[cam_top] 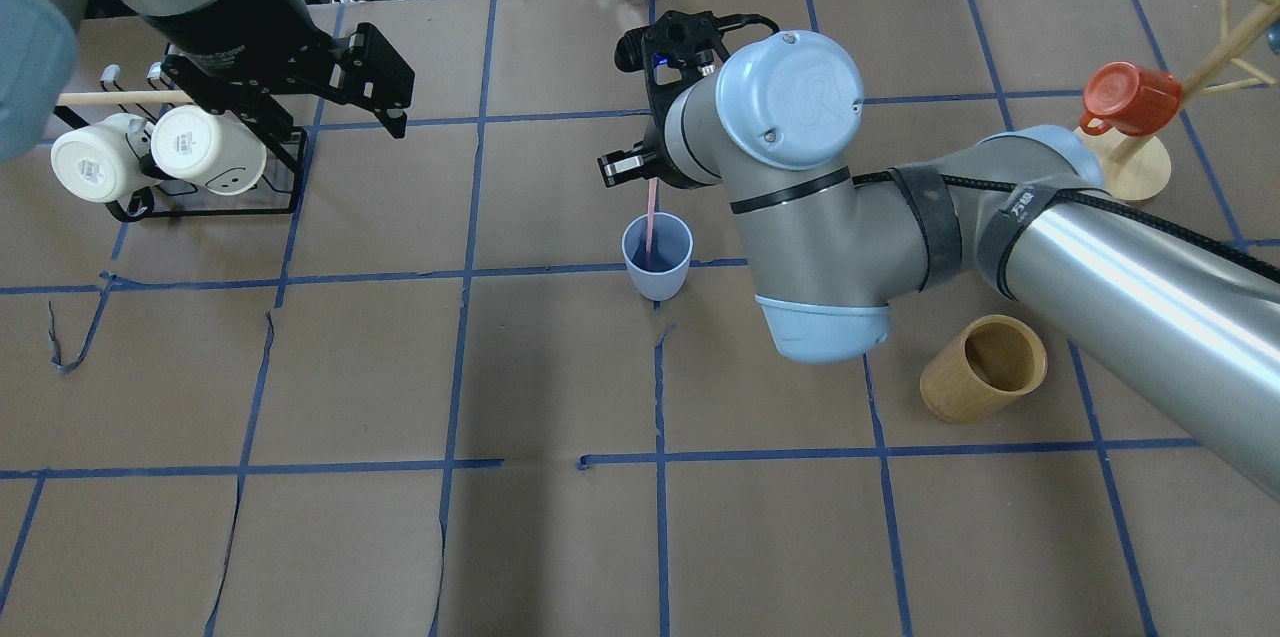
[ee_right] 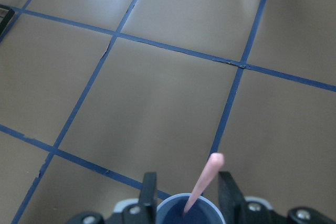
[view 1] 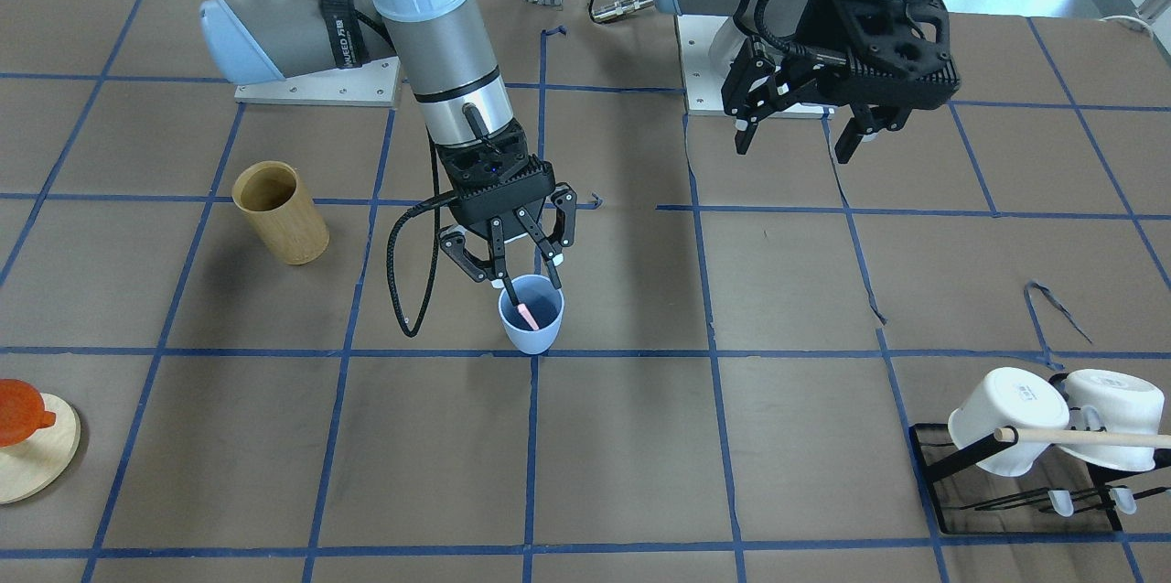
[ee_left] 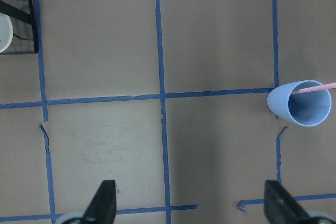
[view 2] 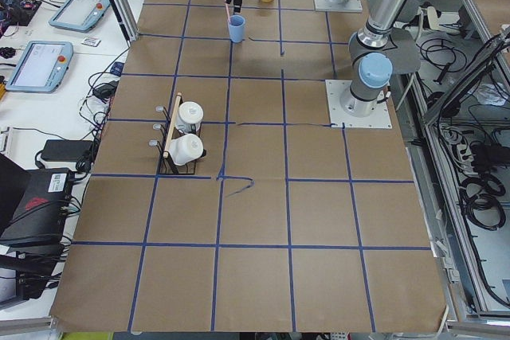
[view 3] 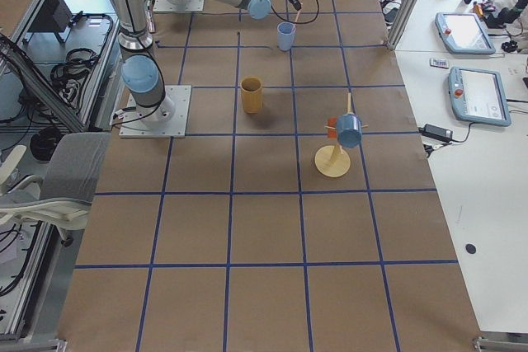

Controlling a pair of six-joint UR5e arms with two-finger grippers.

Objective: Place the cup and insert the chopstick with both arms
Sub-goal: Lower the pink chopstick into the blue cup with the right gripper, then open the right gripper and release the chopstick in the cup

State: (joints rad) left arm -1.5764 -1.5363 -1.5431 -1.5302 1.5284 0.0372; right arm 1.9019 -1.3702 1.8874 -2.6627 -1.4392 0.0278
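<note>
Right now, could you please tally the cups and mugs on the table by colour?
white mugs: 2
light blue cup: 1
tan bamboo cup: 1
orange-red mug: 1
blue mug: 1
Total: 6

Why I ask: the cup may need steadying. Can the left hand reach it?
Probably, from the side: the left hand is open, with bare table toward the cup. The right hand above blocks any top approach.
</note>
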